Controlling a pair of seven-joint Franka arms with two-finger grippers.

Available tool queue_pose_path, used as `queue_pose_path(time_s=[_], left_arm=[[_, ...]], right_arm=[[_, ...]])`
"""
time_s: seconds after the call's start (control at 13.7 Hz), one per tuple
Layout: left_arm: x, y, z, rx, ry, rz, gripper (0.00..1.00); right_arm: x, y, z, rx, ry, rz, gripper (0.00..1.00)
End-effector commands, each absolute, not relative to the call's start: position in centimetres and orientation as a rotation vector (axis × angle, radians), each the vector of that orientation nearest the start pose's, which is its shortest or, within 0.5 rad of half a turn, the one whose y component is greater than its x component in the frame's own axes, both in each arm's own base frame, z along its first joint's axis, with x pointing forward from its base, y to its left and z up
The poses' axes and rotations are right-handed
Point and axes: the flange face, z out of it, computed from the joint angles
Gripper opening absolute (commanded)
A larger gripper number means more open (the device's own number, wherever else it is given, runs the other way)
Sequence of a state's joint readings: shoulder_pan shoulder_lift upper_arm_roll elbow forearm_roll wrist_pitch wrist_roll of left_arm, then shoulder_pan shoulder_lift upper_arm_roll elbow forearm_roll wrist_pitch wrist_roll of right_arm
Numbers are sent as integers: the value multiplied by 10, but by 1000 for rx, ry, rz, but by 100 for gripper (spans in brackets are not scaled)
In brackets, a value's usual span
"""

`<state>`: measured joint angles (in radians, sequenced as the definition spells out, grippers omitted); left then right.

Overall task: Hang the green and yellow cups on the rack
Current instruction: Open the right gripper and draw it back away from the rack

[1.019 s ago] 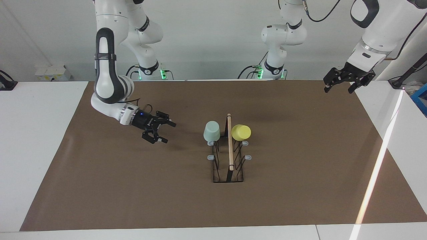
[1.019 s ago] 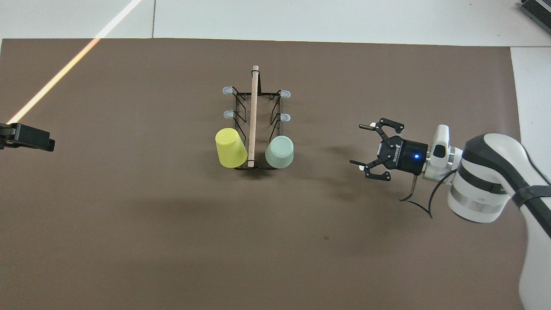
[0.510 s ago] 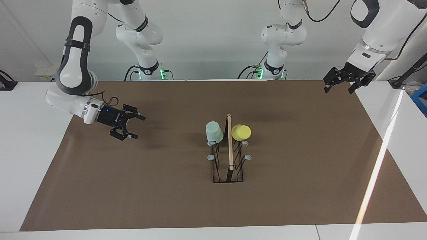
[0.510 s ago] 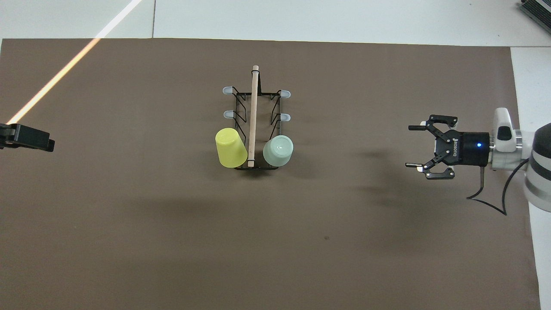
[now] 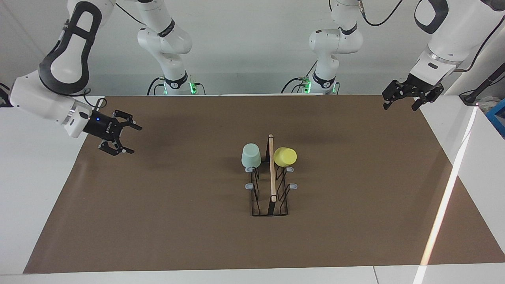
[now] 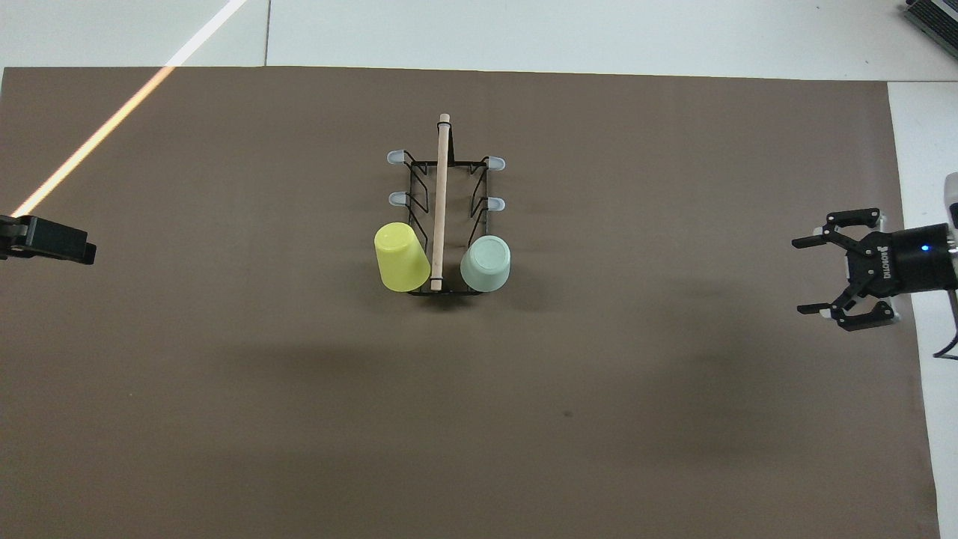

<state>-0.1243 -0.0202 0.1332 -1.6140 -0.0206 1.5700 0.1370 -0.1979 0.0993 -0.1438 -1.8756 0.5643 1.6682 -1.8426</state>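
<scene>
Rack [image 6: 446, 217] mid tabletop [image 6: 299, 389]. Yellow cup [image 6: 400, 257] and green cup [image 6: 486, 263] hang on its robot-end prongs, either side of the wooden rod. Right tool [image 6: 812, 275] empty, fingers spread, over the mat edge. Left tool [image 6: 45, 239] barely in frame.

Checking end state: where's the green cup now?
The green cup hangs on the rack, at the rack's end nearer the robots, beside the yellow cup, toward the right arm's end.

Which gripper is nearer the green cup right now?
Right. The right gripper hangs open over the mat's edge at its own end; the green cup hangs on the rack. The left gripper, open, waits farther off, over the opposite edge.
</scene>
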Motion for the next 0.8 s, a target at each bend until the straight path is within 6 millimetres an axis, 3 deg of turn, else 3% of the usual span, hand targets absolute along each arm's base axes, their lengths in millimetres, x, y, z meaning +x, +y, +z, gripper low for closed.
queue_pose_path(time_s=[0.0,0.44,0.73], left_arm=[[543,3,615,-3148,223,50,100],[543,0,616,-3147,230,45,100],[543,1,616,-3147,227,47,100]], right_arm=[[524,-119,513,-2233,-1614,-235,100],[528,-58,531,-2431,-1390,-79,100],[534,-39,540,-2590,-1209,-9,100]])
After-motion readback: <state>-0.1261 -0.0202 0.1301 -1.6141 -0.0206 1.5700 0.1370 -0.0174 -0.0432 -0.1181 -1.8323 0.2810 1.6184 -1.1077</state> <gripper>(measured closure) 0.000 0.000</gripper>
